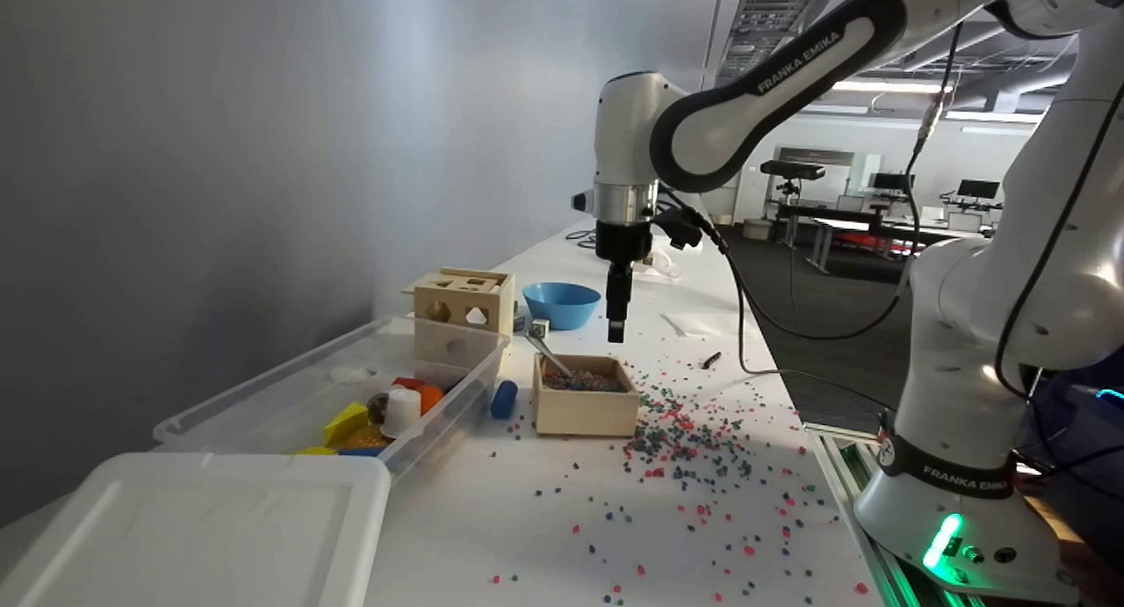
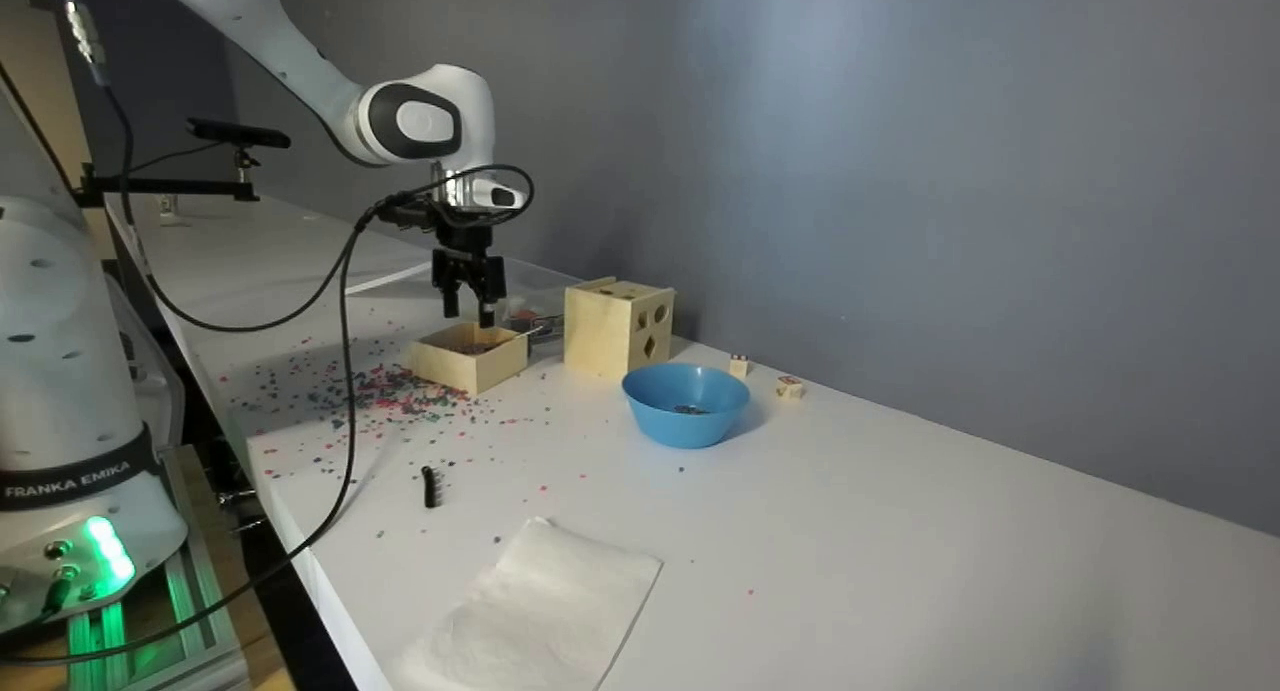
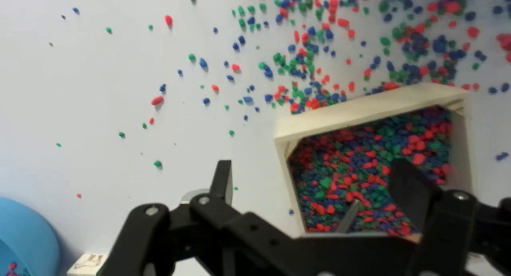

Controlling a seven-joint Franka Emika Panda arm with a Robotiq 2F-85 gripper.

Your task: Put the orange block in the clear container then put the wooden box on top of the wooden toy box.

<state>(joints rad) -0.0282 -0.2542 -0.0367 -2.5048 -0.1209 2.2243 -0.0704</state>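
Note:
The wooden box stands on the table, full of coloured pebbles, with a metal utensil leaning out. It also shows in the other views. My gripper is open and empty above it, fingers pointing down and wide apart, as the wrist view shows. One finger is over the pebbles, the other outside the box wall. The wooden toy box stands upright behind it, also in an exterior view. The orange block lies among toys in the clear container, partly covered by a white piece.
A blue bowl stands near the toy box, with small letter blocks beyond. A blue cylinder lies between container and wooden box. Loose pebbles cover the table. A white lid, black comb-like item and cloth lie around.

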